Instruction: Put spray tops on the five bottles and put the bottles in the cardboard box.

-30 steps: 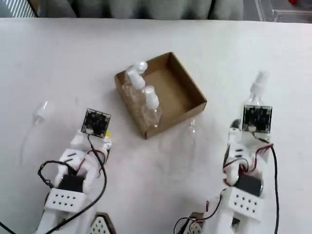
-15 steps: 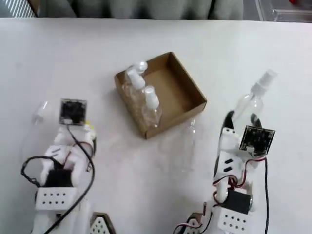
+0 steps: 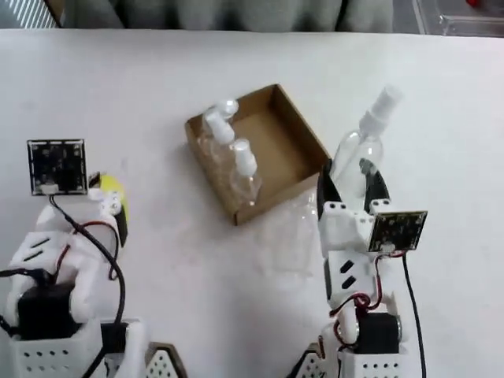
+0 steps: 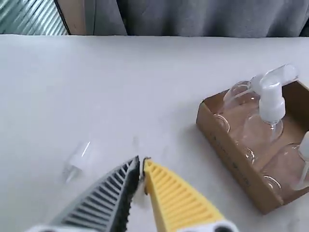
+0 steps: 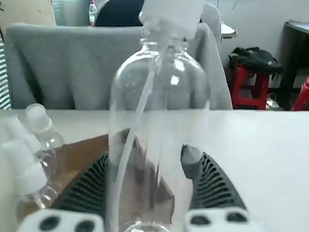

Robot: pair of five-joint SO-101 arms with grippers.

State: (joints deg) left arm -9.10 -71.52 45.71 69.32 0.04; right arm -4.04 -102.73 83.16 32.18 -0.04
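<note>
My right gripper (image 3: 352,179) is shut on a clear bottle (image 3: 356,151) that carries a white spray top (image 3: 383,101). It holds the bottle upright, just right of the cardboard box (image 3: 272,198); the bottle (image 5: 157,121) stands between the dark fingers (image 5: 203,179). Three capped bottles (image 3: 240,169) lie in the box's left half, also seen as capped bottles (image 4: 263,121) in the box (image 4: 231,162). A clear topless bottle (image 3: 295,232) lies on the table below the box. My left gripper (image 4: 141,163) is shut and empty, close to a loose spray top (image 4: 78,155) on the table.
The white table (image 3: 157,71) stretches open behind and left of the box. The right half of the box floor (image 3: 283,146) is bare. A grey chair (image 5: 63,63) stands beyond the table's far edge.
My right arm has carried the capped bottle left, up to the box's right side. My left arm has swung left, over where the loose spray top lay.
</note>
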